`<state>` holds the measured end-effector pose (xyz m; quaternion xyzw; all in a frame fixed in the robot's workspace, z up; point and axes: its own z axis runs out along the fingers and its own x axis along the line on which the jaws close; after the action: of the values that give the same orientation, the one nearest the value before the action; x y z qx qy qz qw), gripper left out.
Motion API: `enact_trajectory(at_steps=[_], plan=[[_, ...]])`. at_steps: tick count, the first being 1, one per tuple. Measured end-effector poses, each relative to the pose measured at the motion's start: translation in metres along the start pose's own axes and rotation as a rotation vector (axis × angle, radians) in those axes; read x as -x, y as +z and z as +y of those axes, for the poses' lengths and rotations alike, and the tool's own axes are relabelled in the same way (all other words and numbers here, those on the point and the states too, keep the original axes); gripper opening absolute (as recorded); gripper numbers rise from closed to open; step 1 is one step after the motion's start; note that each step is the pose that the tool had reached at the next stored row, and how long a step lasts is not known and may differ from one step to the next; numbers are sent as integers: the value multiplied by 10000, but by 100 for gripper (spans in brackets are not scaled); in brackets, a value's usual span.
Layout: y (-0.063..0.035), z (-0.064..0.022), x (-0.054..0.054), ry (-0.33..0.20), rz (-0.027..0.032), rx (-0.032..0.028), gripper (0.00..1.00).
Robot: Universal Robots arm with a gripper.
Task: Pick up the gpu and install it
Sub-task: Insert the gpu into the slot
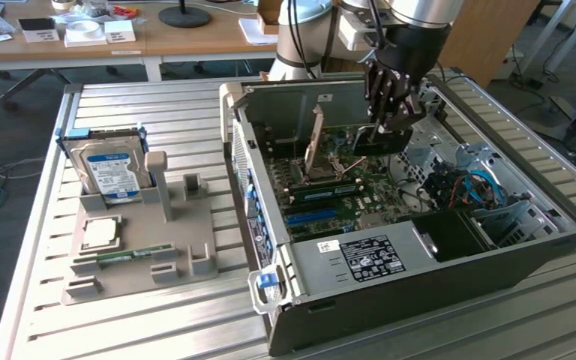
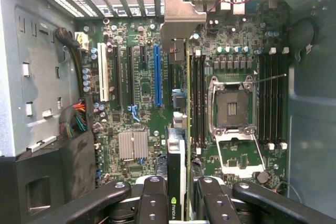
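1. Look at the gripper [image 1: 384, 133]: you see it inside the open case [image 1: 398, 292], clenched on the gpu [image 1: 378, 142].
2. In the wrist view, you see the fingers [image 2: 152, 198] pressed against both faces of the gpu [image 2: 176, 156], which stands edge-on over the motherboard [image 2: 142, 93].
3. Note the silver bracket [image 2: 178, 19] at the card's far end, near the case's rear slot openings.
4. You find the card lined up between the blue slot [image 2: 156, 74] and the CPU socket [image 2: 231, 108].
5. You cannot tell whether the card touches a slot.
6. Outside the case, the hard drive [image 1: 108, 169] stands in the grey holder [image 1: 168, 240].
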<state>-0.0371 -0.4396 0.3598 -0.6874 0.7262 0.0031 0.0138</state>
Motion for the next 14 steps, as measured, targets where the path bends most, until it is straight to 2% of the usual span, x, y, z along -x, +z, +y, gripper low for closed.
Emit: enact_trajectory(at_steps=[4, 14], plan=[[0, 36, -2, -3, 0, 0, 27], [43, 50, -4, -3, 1, 0, 27]])
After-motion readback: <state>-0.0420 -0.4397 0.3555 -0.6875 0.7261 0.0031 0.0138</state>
